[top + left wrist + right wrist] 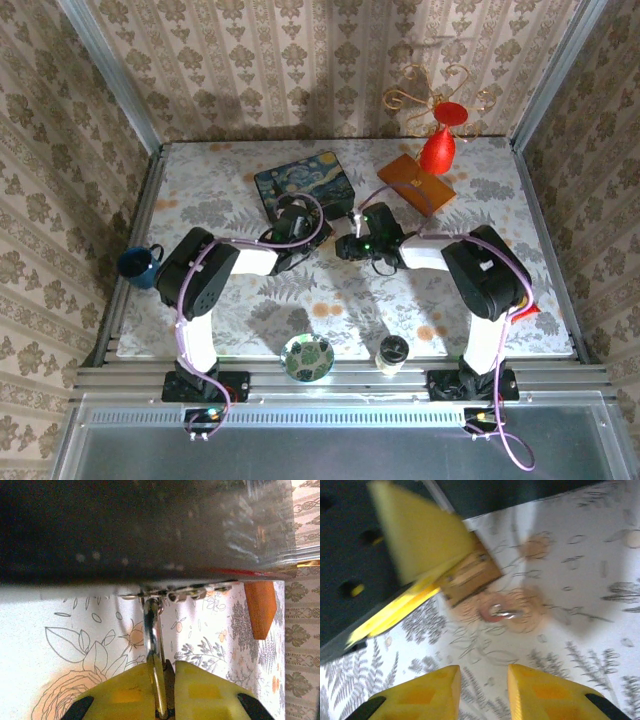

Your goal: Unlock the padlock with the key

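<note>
In the left wrist view my left gripper [167,665] is shut on the padlock [159,687], seen edge-on. Its silvery shackle [150,625] reaches up to the edge of the dark painted box [150,530]. The right wrist view shows the brass padlock [470,575] body held between the left arm's yellow fingers [420,530]. A small silvery key [504,613], blurred, is just beyond the padlock over the flowered tabletop; I cannot tell whether they touch. My right gripper [485,672] is open and empty, a short way back from the key. In the top view both grippers meet mid-table, left [290,225] and right [348,247].
The starry painted box [305,180] sits right behind the left gripper. An orange-brown block [415,183] and a red vase [438,150] stand at the back right. A blue mug [140,265] is at the left edge. A bowl [307,357] and a cup [392,353] stand at the front.
</note>
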Motion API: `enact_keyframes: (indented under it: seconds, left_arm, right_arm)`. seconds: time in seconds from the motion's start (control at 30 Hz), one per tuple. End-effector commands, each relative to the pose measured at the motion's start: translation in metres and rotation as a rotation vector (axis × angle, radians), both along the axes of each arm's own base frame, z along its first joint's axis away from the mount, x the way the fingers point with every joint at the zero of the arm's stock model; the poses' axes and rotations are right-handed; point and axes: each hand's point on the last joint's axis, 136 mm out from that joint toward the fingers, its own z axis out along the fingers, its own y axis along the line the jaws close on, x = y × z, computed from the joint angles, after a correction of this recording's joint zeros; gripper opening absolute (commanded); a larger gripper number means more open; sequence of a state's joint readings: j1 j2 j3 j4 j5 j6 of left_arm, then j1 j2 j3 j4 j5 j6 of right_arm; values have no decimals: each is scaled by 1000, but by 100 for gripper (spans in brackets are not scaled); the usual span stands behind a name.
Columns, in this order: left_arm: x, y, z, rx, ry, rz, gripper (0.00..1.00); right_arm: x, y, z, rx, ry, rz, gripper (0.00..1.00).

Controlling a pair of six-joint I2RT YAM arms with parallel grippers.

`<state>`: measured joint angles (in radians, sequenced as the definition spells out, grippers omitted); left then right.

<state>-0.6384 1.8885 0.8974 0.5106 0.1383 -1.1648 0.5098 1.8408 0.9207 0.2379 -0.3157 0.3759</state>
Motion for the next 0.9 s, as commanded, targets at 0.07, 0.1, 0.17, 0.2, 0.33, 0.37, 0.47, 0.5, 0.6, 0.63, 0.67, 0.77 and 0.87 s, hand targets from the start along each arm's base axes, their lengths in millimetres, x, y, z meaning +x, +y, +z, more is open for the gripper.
enact_keyframes:
  seconds: [0.07,0.1,0.17,0.2,0.33,0.37,0.47,0.5,0.6,0.63,0.67,0.77,0.87]
  left_arm:
    - [-28,8,-16,-11,233,-20,2]
    - [-28,8,-13,-16,232,-23,2]
    - [-29,8,-9,-19,242,-30,2]
    - [-28,7,-8,-23,242,-34,2]
    - [-29,6,-4,-31,252,-41,1]
    - [-28,6,-2,-32,249,-43,0]
    - [-28,5,1,-34,253,-49,0]
    - [-28,5,1,-33,253,-49,0]
    - [-28,4,2,-37,258,-55,0]
    - [-28,4,3,-40,258,-56,0]
    - [-29,3,3,-42,262,-58,0]
    - [-30,2,5,-47,264,-65,0]
    - [-32,1,6,-50,272,-69,0]
  right_arm:
    - [10,-14,16,-149,-200,39,35]
    - [10,-14,17,-172,-222,48,36]
    - [10,-14,18,-232,-264,67,39]
    - [10,-13,18,-251,-278,76,41]
    - [6,-7,19,-284,-333,123,46]
    - [4,-6,19,-289,-344,133,47]
    - [-1,-5,20,-289,-362,150,48]
    - [-2,-4,21,-289,-368,154,49]
    - [-8,-2,22,-300,-386,180,50]
    - [-8,-2,23,-304,-391,182,50]
    - [-9,-2,23,-307,-395,186,50]
    - [-9,0,23,-315,-403,197,50]
    - [-8,4,25,-325,-418,210,51]
